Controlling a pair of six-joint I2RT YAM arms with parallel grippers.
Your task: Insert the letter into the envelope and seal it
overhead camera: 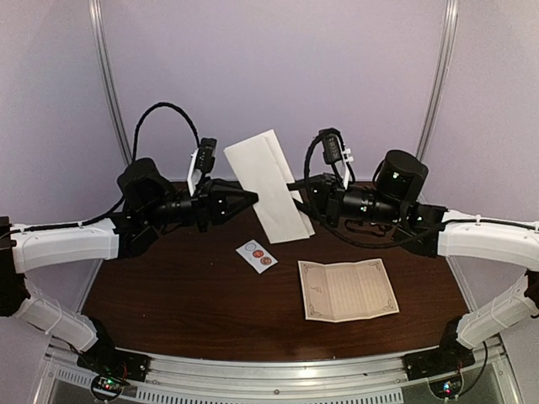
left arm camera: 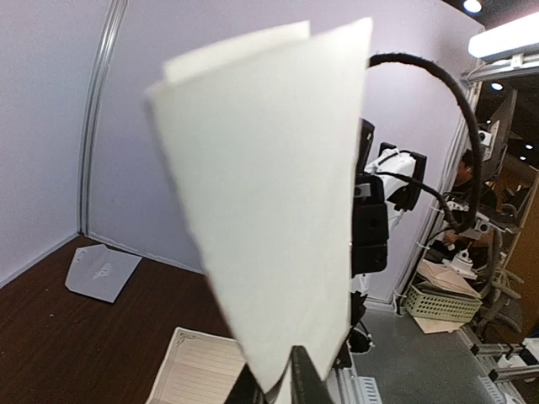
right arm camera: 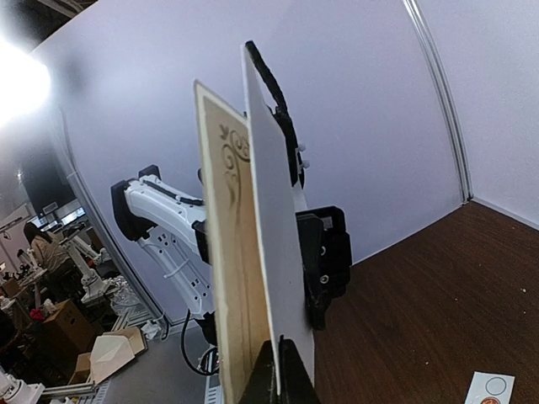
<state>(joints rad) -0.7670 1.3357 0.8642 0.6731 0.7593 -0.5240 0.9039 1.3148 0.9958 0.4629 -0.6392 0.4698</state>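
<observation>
The pale envelope (overhead camera: 268,181) hangs tilted in the air over the back of the table, between both arms. My left gripper (overhead camera: 253,199) pinches its lower left edge. In the left wrist view the envelope (left arm camera: 269,194) fills the middle, its bottom corner between the dark fingers of that gripper (left arm camera: 282,383). My right gripper (overhead camera: 295,192) is shut on the opposite edge. In the right wrist view this gripper (right arm camera: 278,374) clamps the white panel of the envelope (right arm camera: 274,252), with a tan ornamented layer beside it. The letter (overhead camera: 347,289), cream with an ornate border, lies flat on the table front right.
A small white strip with round stickers (overhead camera: 255,255) lies on the dark wood table (overhead camera: 185,295) under the envelope. A pale sheet (left arm camera: 101,271) lies near the back wall. Metal wall posts (overhead camera: 109,84) stand behind the arms.
</observation>
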